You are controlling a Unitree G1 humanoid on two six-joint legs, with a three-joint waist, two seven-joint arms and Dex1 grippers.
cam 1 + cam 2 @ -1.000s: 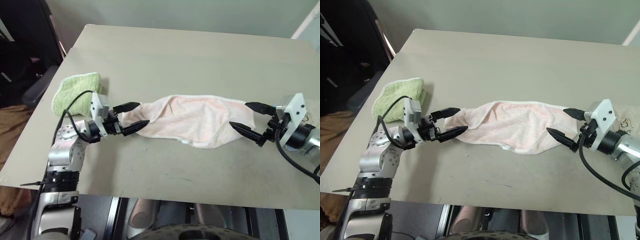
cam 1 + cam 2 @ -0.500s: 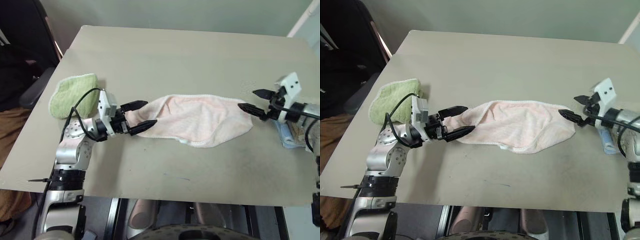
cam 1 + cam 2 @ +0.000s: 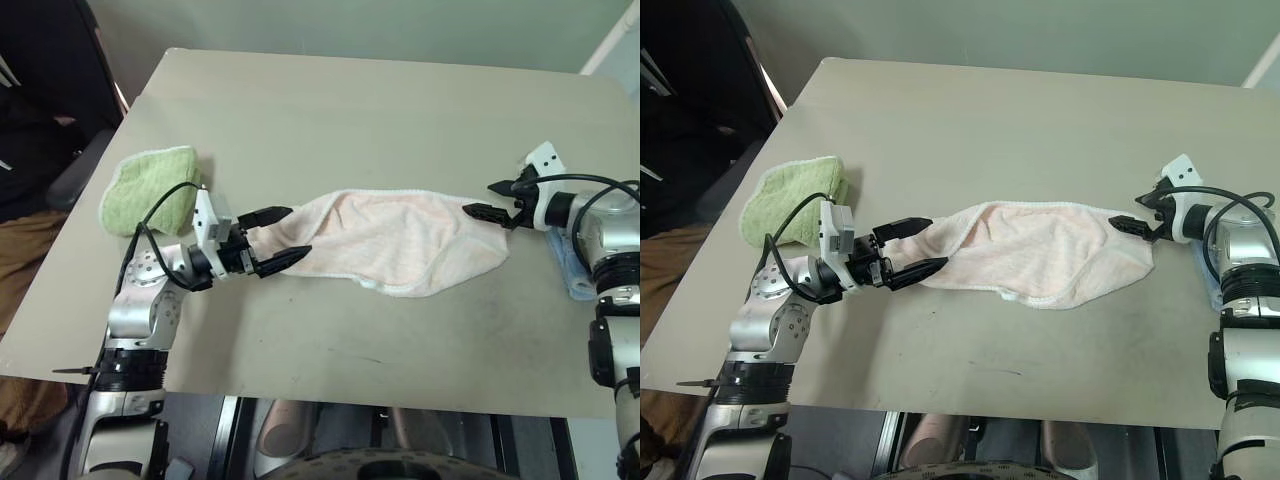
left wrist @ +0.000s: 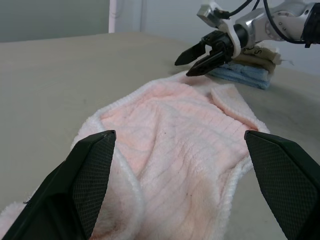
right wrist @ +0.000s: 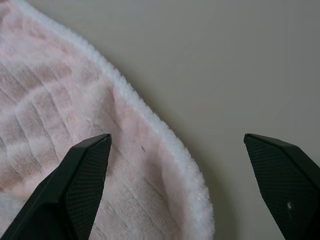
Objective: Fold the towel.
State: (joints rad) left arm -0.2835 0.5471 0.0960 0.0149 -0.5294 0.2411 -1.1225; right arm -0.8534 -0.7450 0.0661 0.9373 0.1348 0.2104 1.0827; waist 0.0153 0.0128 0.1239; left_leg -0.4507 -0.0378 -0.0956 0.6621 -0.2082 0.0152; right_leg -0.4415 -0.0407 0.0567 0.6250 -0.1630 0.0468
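Beige table [image 3: 330, 120] carries the towel [image 3: 390, 240] lying rumpled between the left gripper [image 3: 278, 235] and right gripper [image 3: 490, 200], both with jaws spread wide and holding nothing. It looks light, limp and grippy – best pinched at the hemmed end corners. Left wrist view alone shows blue and beige cloths [image 4: 247, 70] behind the right gripper – the right wrist view shows the hem's edge up close.

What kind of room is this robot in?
Probably a lab or workroom, not a home. There's a plain beige table with practice cloths: a pink towel, a green towel and folded cloths at the edge. Bare wall behind.
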